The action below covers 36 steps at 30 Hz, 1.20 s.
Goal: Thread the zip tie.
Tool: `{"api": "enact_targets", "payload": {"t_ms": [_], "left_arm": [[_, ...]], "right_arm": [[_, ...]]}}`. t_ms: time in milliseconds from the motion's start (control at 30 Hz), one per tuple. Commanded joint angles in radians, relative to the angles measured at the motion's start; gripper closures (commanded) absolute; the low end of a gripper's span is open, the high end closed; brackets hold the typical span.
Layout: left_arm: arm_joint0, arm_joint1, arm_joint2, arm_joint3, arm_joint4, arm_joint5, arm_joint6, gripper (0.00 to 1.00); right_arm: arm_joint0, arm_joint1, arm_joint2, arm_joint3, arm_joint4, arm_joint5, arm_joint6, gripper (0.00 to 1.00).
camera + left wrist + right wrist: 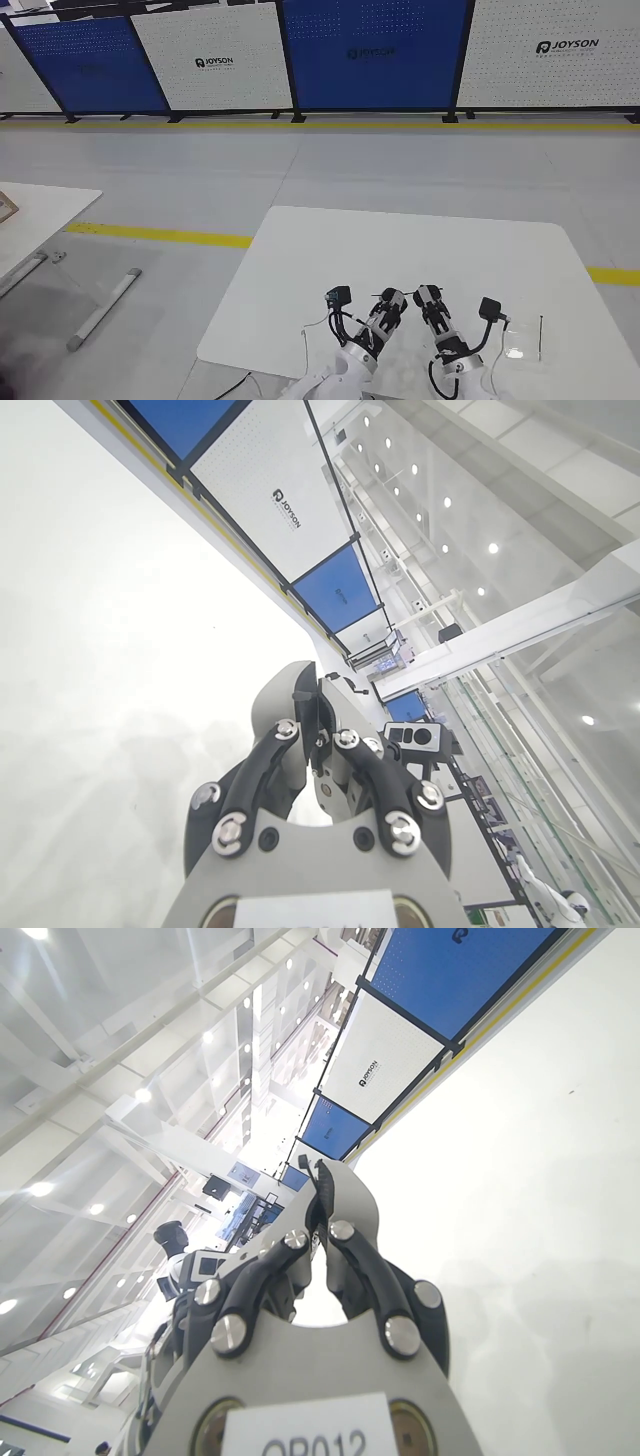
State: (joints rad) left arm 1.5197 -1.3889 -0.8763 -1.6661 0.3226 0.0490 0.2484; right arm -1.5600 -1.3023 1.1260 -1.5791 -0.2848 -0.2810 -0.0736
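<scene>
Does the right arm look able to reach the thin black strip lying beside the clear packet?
Probably yes: the strip lies bare on the table, close beside that arm. However, the right pincer is shut on a zip tie, so it would have to release first.

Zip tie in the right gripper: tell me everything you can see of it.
The zip tie is a thin black strip, plastic by its look, with a small blocky head sticking out beyond the right gripper, which is shut on it above the table. Part of the strip is hidden inside the grip.
</scene>
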Motion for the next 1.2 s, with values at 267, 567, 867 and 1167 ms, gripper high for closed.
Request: {"api": "enact_targets", "payload": {"t_ms": [267,567,867,1167], "left_arm": [[0.007,0.002,-0.006,-0.004,0.006,-0.018,-0.015,1.00],[0.019,0.004,-0.021,-0.015,0.007,-0.029,-0.007,0.78],[0.021,0.003,-0.023,-0.013,0.016,-0.030,0.006,1.00],[0.019,0.002,-0.023,-0.007,0.014,-0.031,0.004,1.00]], "right_arm": [[0.000,-0.004,-0.001,-0.003,-0.010,0.012,0.009,1.00],[-0.004,-0.007,0.005,-0.005,-0.015,0.016,-0.005,1.00],[-0.007,-0.010,0.009,-0.003,-0.020,0.017,-0.007,1.00],[-0.005,-0.014,0.011,0.001,-0.024,0.016,-0.004,1.00]]}}
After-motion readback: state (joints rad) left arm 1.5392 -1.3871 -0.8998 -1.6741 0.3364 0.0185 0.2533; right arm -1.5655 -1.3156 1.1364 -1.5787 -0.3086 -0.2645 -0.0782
